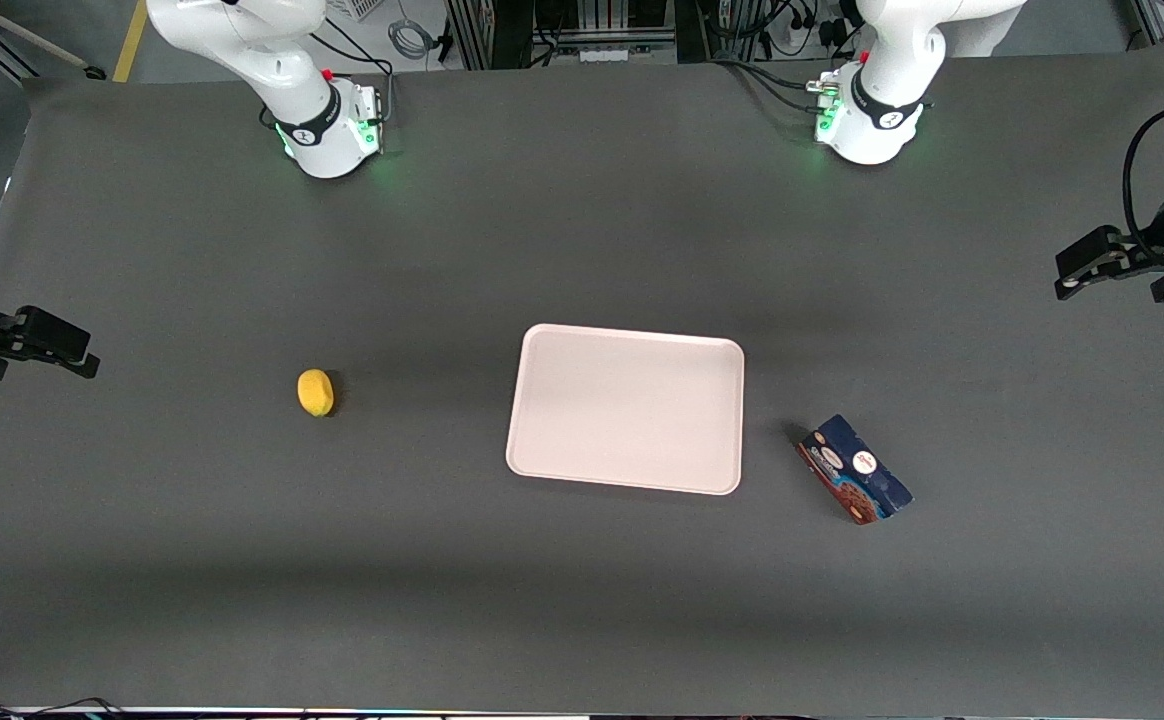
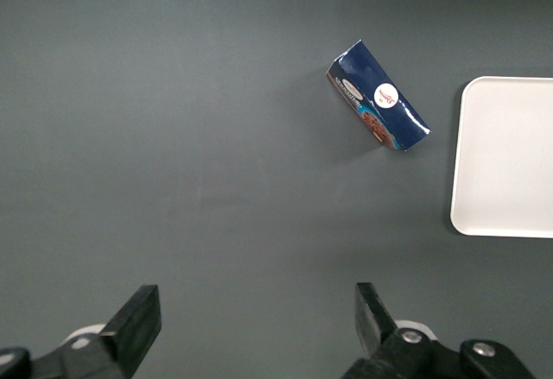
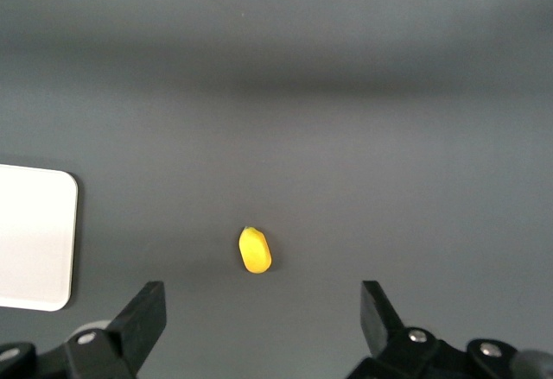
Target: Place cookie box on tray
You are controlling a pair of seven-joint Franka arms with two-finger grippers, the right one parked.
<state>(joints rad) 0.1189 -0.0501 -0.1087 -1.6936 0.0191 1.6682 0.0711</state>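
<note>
The cookie box (image 1: 857, 470) is a dark navy carton with a white round logo, lying flat and askew on the grey table. It rests just off the tray's corner nearest the front camera, toward the working arm's end. The tray (image 1: 627, 410) is pale pinkish-white and holds nothing. My gripper (image 1: 1069, 283) hovers at the working arm's end of the table, well apart from the box and farther from the front camera. In the left wrist view the gripper (image 2: 257, 310) is open with only bare table between its fingers, with the cookie box (image 2: 378, 96) and the tray's edge (image 2: 510, 154) also in sight.
A small yellow lemon-like object (image 1: 315, 392) lies toward the parked arm's end of the table, level with the tray. It also shows in the right wrist view as the yellow object (image 3: 255, 250) well apart from the tray.
</note>
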